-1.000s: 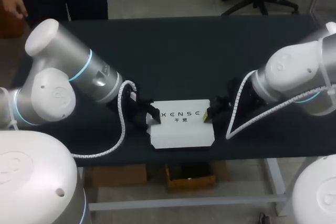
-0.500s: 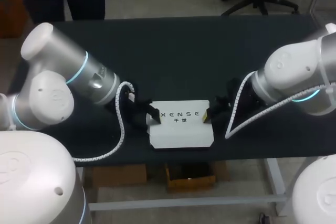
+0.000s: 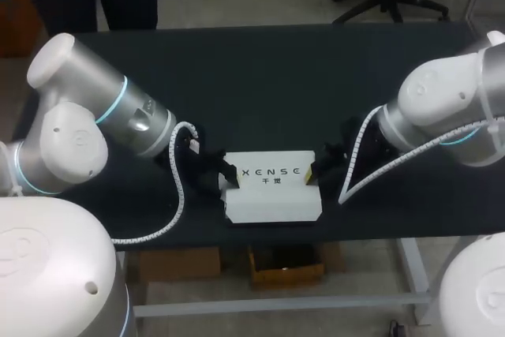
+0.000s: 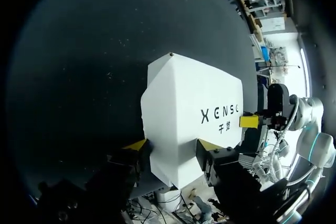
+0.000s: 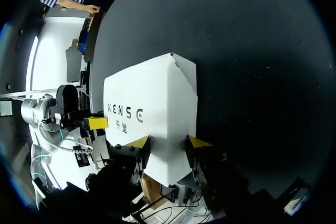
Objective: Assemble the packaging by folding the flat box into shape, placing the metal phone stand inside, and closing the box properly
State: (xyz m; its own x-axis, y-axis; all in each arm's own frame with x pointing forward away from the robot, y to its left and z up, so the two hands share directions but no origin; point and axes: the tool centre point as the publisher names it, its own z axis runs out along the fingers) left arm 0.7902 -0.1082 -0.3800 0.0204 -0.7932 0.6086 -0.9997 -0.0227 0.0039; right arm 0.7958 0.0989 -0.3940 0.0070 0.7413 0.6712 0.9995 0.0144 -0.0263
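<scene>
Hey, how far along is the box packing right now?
Done: the white box stands folded into shape, its printed top flat. In hand: the left gripper and right gripper each clasp one end of it. Left: the phone stand is nowhere in view, so whether it is inside cannot be told.

Over the last second the left arm drew its big elbow joint outward, toward the left edge of the table. Its silver forearm settled at a slightly flatter slant toward the white box. The right arm raised its elbow a little. Any shift of the box itself was too slight to tell.
</scene>
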